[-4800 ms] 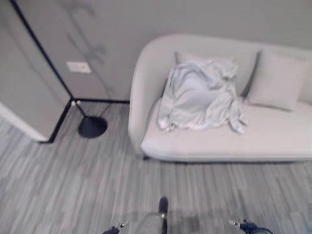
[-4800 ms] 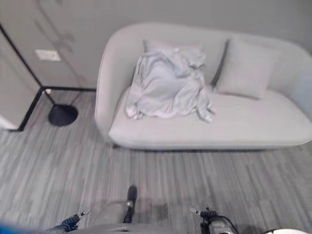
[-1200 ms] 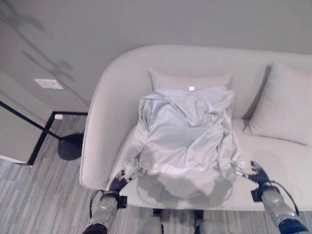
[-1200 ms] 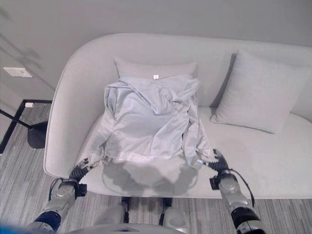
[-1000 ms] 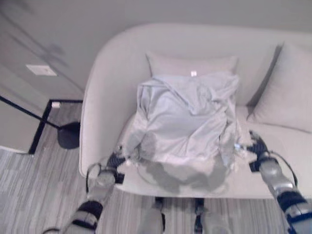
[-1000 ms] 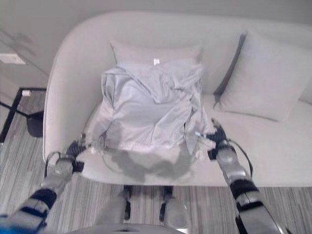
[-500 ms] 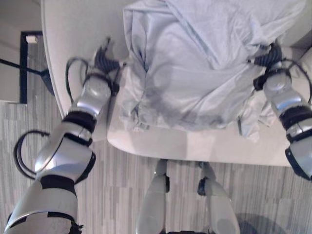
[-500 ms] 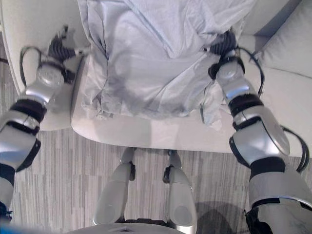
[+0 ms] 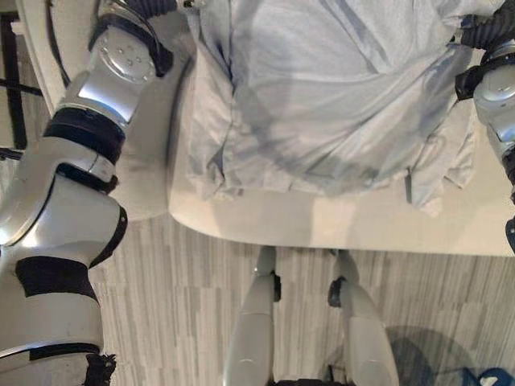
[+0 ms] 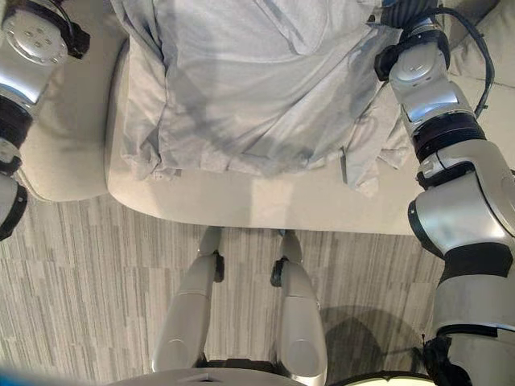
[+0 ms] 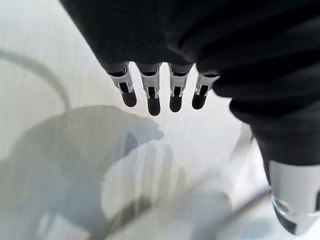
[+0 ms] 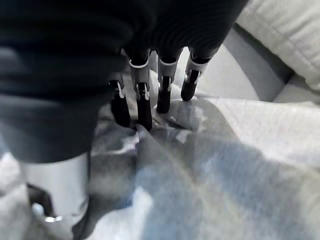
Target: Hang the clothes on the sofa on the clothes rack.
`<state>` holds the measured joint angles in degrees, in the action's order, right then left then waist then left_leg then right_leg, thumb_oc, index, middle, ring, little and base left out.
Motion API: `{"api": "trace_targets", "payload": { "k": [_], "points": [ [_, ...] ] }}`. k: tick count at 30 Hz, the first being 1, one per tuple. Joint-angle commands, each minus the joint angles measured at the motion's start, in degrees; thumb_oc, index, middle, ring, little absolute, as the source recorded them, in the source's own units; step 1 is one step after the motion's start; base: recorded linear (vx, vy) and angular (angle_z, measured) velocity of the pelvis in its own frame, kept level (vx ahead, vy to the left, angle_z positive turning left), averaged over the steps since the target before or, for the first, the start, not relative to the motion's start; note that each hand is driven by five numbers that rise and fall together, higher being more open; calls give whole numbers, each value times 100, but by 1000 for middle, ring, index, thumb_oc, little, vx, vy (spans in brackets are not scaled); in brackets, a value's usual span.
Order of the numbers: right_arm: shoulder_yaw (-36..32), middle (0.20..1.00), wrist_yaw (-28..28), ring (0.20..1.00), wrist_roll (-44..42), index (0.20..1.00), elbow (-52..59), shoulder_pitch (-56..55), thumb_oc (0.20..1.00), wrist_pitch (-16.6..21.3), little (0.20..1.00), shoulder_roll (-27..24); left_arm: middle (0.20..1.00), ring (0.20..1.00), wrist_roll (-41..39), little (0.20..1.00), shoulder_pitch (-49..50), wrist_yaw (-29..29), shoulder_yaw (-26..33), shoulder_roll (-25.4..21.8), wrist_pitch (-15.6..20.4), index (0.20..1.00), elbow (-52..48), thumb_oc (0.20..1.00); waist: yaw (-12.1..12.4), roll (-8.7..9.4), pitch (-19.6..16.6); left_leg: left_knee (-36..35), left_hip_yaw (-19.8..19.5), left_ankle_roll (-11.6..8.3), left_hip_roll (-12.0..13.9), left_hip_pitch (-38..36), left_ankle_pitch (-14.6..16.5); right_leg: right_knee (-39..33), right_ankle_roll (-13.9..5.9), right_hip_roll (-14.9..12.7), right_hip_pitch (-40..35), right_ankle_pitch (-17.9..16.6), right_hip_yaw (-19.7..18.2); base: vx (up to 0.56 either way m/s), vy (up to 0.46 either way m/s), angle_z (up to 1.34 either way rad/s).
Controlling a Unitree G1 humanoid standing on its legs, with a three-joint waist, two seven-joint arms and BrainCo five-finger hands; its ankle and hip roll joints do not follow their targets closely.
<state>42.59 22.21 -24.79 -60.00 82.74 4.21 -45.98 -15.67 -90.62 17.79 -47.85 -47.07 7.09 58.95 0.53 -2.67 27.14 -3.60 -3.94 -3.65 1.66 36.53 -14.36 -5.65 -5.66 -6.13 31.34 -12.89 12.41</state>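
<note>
Clothes: a pale blue shirt [image 9: 338, 88] lies spread over the sofa [image 9: 322, 221] seat, filling the upper middle of the left eye view. Half a second ago both my hands showed whole at its two sides; now the sofa and my legs have hardly moved in the picture, but my hands have risen and both arms reach higher up the frame. My left hand [image 9: 153, 6] is cut off at the top left edge, just beside the shirt's left side. My right hand [image 9: 487, 32] sits at the top right corner, against the shirt's right edge.

In the right eye view the shirt [image 10: 257, 80] ends a little short of the front lip of the sofa [image 10: 241, 205], and my right hand [image 10: 406, 12] shows at the top right, its dark cover over the cloth.

In the left wrist view my left hand [image 11: 160, 95] has its fingers [image 11: 151, 102] straight and apart from the thumb, wide, holding nothing; pale sofa and a fold of the shirt [image 11: 75, 165] lie past the tips.

In the right wrist view my right hand [image 12: 145, 95] has its fingers [image 12: 144, 112] straight too, tips down on the crumpled shirt [image 12: 225, 165], with a cushion [image 12: 285, 30] in the upper right. Nothing is pinched yet.

I judge I have closed in on the shirt's two sides and the grasp comes next; no lifting has begun, and the hanging is all ahead.
</note>
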Motion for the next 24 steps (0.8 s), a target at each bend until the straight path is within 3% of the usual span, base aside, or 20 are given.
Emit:
{"api": "trace_targets", "payload": {
  "k": [1, 24],
  "points": [
    [17, 1000, 283, 1000, -259, 1000, 128, 89, 1000, 219, 1000, -465, 1000, 1000, -226, 1000, -42, 223, -188, 111, 217, 1000, 187, 1000, 40, -15, -546, -140, 35, -537, -202, -425, 392, 65, -930, -384, 215, -137, -216, 0, 0, 0],
    [157, 1000, 308, 1000, -444, 1000, 207, 154, 1000, 279, 1000, -535, 1000, 1000, -659, 1000, -251, -18, -554, 117, 293, 1000, 172, 1000, -102, -41, -517, -140, 116, -531, -163, -488, 408, 65, -925, -376, 169, -133, -247, 0, 0, 0]
  ]
}}
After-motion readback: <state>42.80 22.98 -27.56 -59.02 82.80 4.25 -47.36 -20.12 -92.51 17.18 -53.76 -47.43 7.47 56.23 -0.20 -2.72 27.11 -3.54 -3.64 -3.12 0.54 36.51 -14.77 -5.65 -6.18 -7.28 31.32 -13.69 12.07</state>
